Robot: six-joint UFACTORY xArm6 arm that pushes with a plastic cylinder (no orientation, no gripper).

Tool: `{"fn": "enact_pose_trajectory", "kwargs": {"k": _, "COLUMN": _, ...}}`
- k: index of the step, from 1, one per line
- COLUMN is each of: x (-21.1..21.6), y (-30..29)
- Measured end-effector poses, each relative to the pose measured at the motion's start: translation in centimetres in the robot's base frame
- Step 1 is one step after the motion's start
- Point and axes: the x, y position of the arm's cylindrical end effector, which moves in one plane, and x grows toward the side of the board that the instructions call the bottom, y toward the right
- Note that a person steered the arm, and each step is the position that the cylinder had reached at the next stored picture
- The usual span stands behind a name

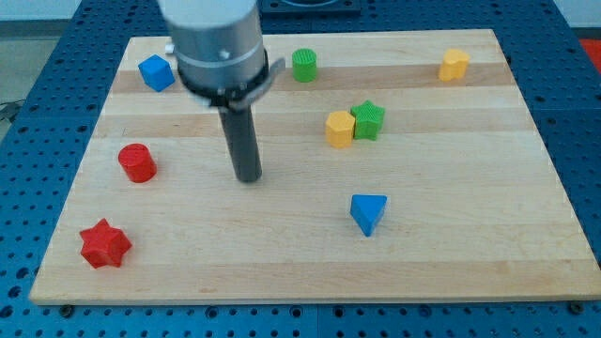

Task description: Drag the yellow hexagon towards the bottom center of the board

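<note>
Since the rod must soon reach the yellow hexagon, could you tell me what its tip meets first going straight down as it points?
My tip points down at the bare board; it likely meets only wood, no block.

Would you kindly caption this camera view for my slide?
My tip rests left of the yellow hexagon, which touches the green star.
</note>
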Motion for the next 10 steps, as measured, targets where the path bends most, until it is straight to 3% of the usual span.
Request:
{"fn": "enact_pose_trajectory", "kwargs": {"k": 2, "x": -1.4, "y": 7.6}}
{"fn": "enact_pose_trajectory", "kwargs": {"k": 4, "x": -9.4, "y": 6.1}}
{"fn": "enact_pose_trajectory", "kwargs": {"k": 5, "x": -10.0, "y": 12.1}}
{"fn": "enact_pose_trajectory", "kwargs": {"k": 7, "x": -10.0, "y": 14.0}}
{"fn": "enact_pose_trajectory", "kwargs": {"k": 10, "x": -2.2, "y": 13.8}}
